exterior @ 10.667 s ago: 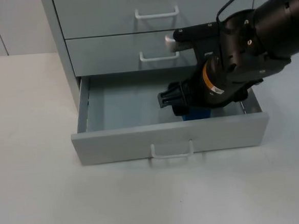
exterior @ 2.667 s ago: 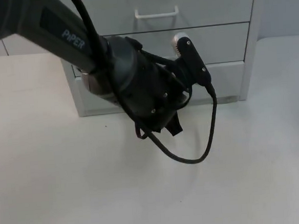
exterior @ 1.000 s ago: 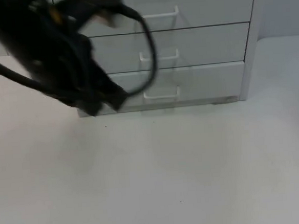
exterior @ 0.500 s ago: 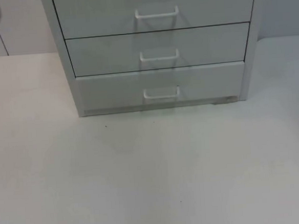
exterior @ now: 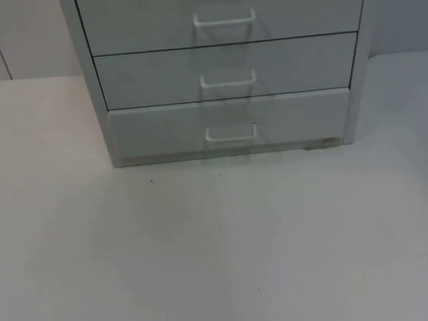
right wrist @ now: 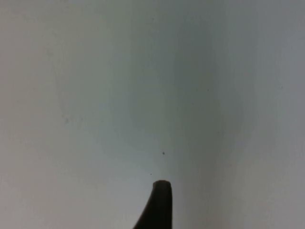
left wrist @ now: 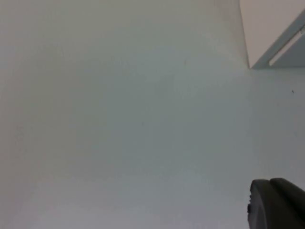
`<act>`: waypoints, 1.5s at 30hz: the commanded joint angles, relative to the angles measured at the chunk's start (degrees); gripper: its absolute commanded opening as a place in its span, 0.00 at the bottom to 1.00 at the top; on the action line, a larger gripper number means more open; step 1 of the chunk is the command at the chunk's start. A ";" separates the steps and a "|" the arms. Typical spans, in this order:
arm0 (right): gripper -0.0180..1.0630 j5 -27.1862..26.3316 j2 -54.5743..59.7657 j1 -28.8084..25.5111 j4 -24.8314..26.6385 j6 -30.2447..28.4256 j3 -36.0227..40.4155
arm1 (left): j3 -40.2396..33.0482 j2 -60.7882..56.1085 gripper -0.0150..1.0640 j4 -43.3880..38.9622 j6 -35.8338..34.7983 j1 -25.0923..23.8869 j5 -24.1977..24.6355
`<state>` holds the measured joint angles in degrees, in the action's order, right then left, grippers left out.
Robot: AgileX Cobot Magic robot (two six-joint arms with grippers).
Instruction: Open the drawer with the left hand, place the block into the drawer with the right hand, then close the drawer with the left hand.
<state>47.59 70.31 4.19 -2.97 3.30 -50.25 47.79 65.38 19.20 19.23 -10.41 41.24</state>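
Drawer (exterior: 230,124) at the cabinet's (exterior: 222,64) foot sits pushed flush, block presumably inside, so nothing seems left to do; the left tool over the desk (exterior: 220,248) is clenched; whether the right one is, I cannot tell.

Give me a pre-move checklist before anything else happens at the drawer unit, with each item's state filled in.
1. Bottom drawer shut flush with the cabinet: ok.
2. Middle drawer shut: ok.
3. Bottom drawer's handle free of any gripper: ok.
4. Block inside the drawer: cannot tell, drawer shut.
5. Left gripper's fingertip over bare table, off the cabinet: ok.
6. Right gripper's fingertip over bare table: ok.
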 commanded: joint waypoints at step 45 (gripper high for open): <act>0.71 10.18 -70.31 0.59 8.64 -11.72 16.76 | -19.79 -65.38 0.01 -8.12 -10.05 9.65 8.48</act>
<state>56.27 1.10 4.77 6.07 -7.72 -34.94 28.49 1.56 11.61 10.30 -0.91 48.75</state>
